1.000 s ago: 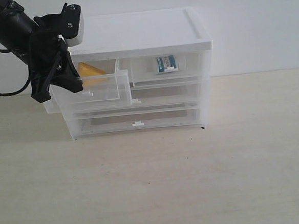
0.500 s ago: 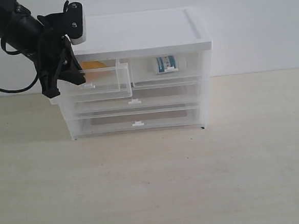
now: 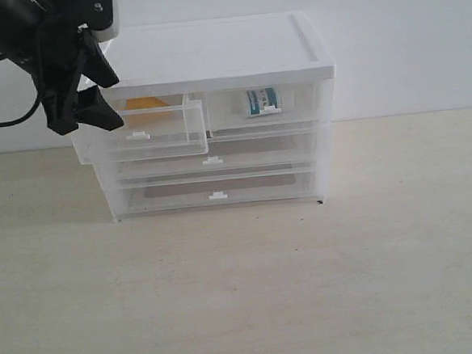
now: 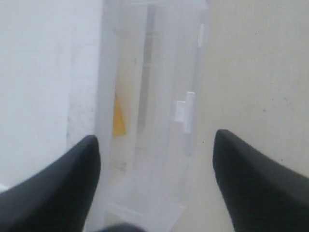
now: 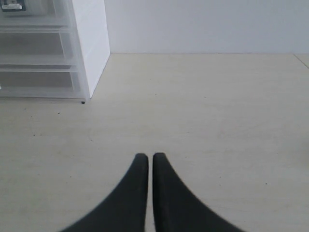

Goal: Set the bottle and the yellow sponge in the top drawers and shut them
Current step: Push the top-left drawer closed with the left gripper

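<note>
The yellow sponge (image 3: 143,104) lies inside the left top drawer (image 3: 162,140). In the left wrist view it shows only as a yellow sliver (image 4: 119,117) behind the clear plastic. A second ago this drawer hung far out of the cabinet (image 3: 227,49) and sagged downward. Half a second ago it was partly pushed in. Now it sits level and just as far in, but its front still stands out past the front of the right top drawer (image 3: 296,116). Its white clip handle (image 3: 138,136) faces the camera.

The bottle (image 3: 261,101) lies on its side in the right top drawer, label outward, where it lay in both earlier frames.

The left gripper (image 3: 107,98) has risen and drawn back toward the cabinet's upper left corner. Its jaws, pinched together a second ago, are now spread wide and grip nothing. In the left wrist view the drawer's end shows between the two black fingers (image 4: 63,183), apart from both. From the exterior view I cannot tell whether the lower finger still touches the drawer's corner.

The right gripper (image 5: 146,157) is out of the exterior view. Its jaws are pressed together, empty, above the pale wooden table (image 5: 203,106), well apart from the cabinet.
</note>
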You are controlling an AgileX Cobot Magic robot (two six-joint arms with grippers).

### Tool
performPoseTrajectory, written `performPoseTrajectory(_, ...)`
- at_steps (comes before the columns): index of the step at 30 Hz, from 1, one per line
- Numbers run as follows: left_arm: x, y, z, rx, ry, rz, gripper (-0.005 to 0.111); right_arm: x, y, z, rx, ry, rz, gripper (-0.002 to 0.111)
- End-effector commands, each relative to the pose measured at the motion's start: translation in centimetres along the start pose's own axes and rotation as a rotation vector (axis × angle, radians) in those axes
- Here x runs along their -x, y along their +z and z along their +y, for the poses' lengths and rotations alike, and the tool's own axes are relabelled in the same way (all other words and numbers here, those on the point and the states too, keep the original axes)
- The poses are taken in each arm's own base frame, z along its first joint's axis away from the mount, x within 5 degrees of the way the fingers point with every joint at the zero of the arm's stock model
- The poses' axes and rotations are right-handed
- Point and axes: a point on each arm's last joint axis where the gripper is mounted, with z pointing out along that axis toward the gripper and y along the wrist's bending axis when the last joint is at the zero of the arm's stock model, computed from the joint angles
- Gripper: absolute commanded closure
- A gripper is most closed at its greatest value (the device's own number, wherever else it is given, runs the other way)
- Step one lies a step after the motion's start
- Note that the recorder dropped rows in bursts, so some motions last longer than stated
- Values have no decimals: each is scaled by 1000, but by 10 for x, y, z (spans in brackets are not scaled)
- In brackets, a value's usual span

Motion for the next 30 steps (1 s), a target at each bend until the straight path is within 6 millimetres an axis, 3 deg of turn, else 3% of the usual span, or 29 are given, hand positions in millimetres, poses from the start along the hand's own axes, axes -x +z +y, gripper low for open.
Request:
performPoseTrajectory(1, 5, -27, -6, -14, -23, -9, 50, -1, 0, 0, -4, -2, -8, 107)
performPoseTrajectory(3, 6, -28, -11, -71, -39, -11, 63, -1, 0, 0, -4, -2, -8, 107)
performPoseTrajectory(6, 3, -23, -18, -164, -40, 13, 101, -1, 0, 0, -4, -2, -8, 107)
performPoseTrajectory(12, -1, 2, -19, -234, -100, 11, 102, -1, 0, 0, -4, -2, -8, 107)
performPoseTrajectory(16, 3, 18, -12, -186, -154, -57, 102, -1, 0, 0, -4, -2, -8, 107)
performPoseTrajectory(30, -4, 54, 24, 171, -181, -99, 102, -1, 0, 0, -4, -2, -8, 107)
